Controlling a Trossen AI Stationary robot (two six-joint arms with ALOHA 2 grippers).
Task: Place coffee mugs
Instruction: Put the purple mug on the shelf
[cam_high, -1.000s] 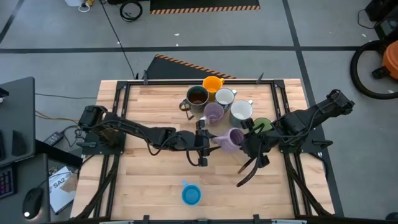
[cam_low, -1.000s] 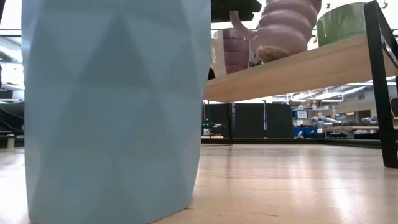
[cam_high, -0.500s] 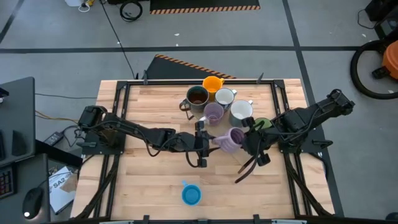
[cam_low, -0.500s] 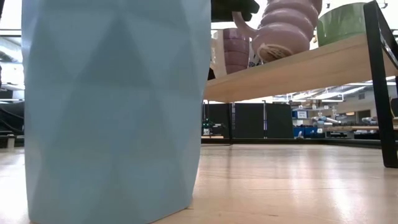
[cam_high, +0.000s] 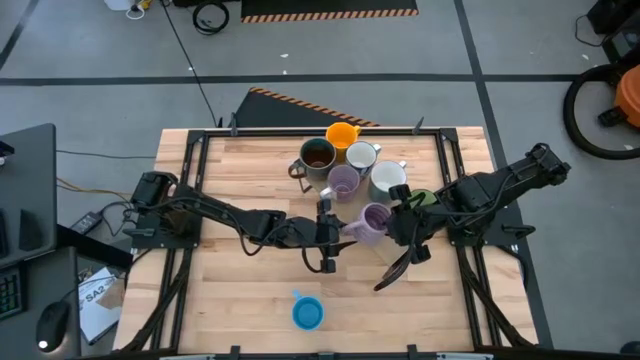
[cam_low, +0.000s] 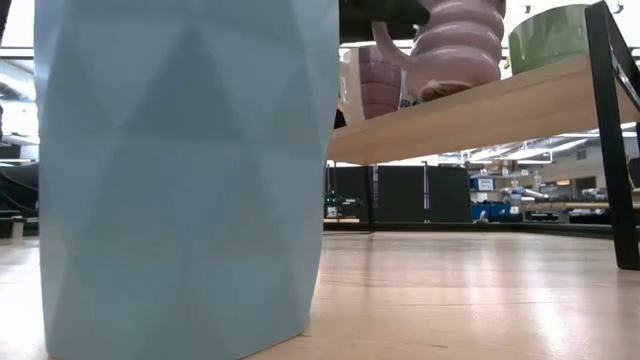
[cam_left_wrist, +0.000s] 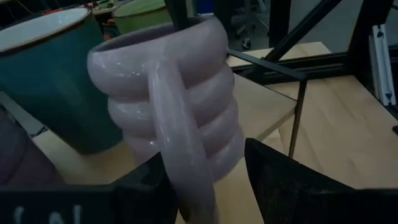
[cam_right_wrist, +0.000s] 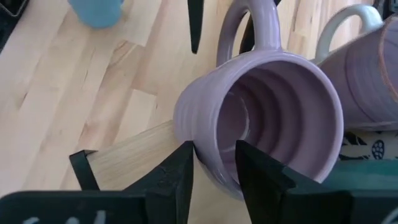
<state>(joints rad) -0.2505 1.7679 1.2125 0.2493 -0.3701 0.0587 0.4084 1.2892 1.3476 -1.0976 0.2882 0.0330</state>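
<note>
Purple mug righted between both tools

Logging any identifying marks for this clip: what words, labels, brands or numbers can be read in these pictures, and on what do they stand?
None can be read for certain.
White box on the floor left of the wooden table: dark print, too small to read.
Dark patterned surface beneath the ribbed purple mug, right wrist view: white marks, not legible as text.
</note>
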